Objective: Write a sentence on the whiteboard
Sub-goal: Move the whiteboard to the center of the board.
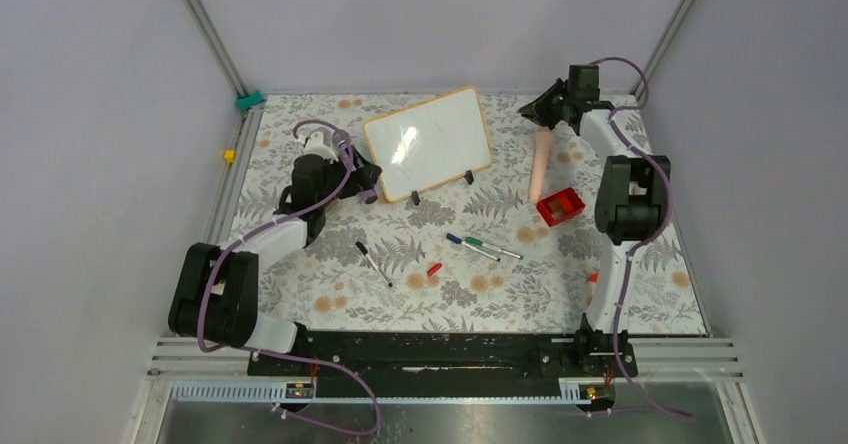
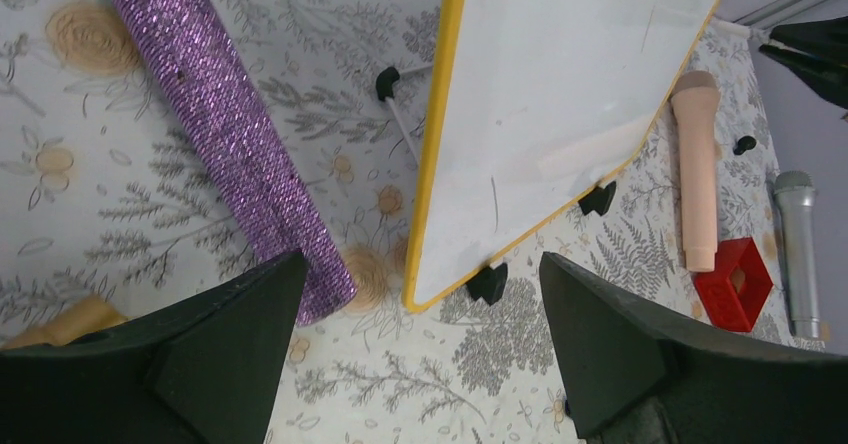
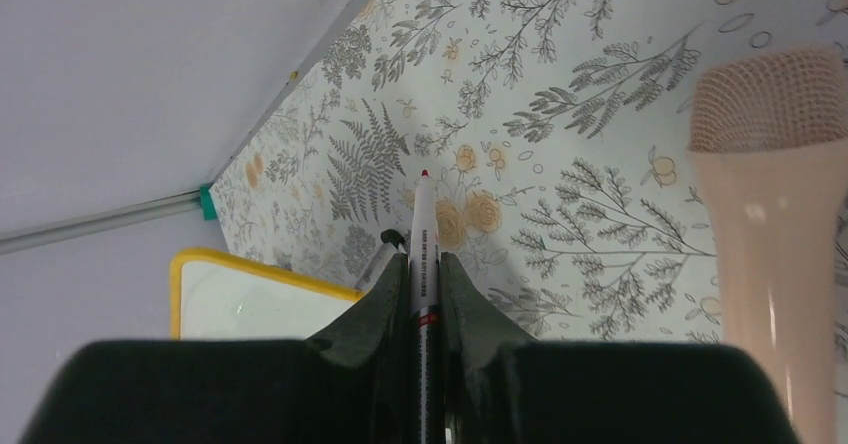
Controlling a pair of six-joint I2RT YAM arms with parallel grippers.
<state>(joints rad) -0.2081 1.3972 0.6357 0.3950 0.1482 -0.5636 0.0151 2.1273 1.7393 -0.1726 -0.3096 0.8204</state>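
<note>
The wood-framed glossy whiteboard point(image 1: 428, 142) shows no writing yet; right gripper point(image 3: 423, 264) clamps a red-tipped white marker point(image 3: 424, 209), left gripper point(image 2: 422, 264) gapes empty.

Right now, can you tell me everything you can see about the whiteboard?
The whiteboard is a small rectangle with a shiny white face and a rounded yellowish, wood-like frame. Its face looks blank, with only glare and faint scuffs. Small black clip feet along its near long edge prop it up, leaning back, at a slant near the far middle of the flowery table. Nothing but the table seems to touch it.
</note>
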